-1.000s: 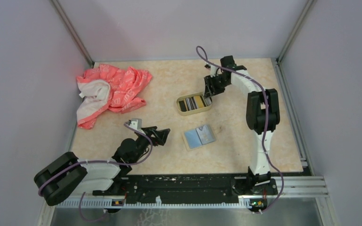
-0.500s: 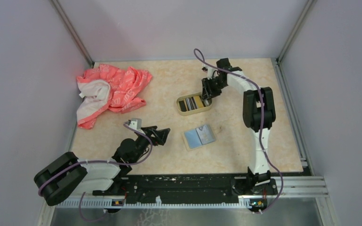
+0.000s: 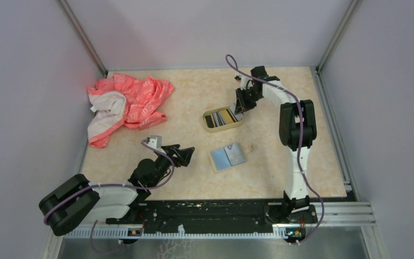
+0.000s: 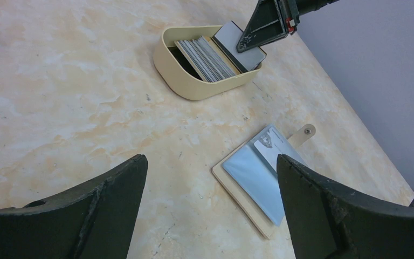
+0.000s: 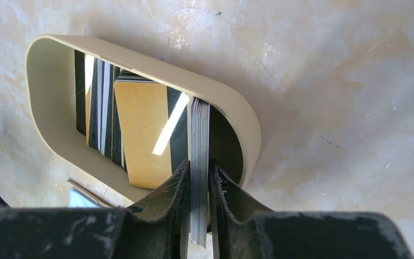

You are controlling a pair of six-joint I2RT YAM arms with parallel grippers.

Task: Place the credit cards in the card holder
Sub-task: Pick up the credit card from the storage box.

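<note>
Pinching one card stack point(image 5: 200, 140), one tin point(image 5: 140, 61)

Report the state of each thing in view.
Card tin: open, cards standing inside.
Card stack: on edge at the tin's end.
Right tool: shut on card stack.
Left tool: open, empty.
Tan wallet: flat, open, blue card on it.
Pink cloth: crumpled.

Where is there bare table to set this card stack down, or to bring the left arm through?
Free: the wide gap between pink cloth and tin; the near patch between the blue cards and right arm's base. Crowded: the tin, where the right gripper pinches the stack; left gripper open nearby.
</note>
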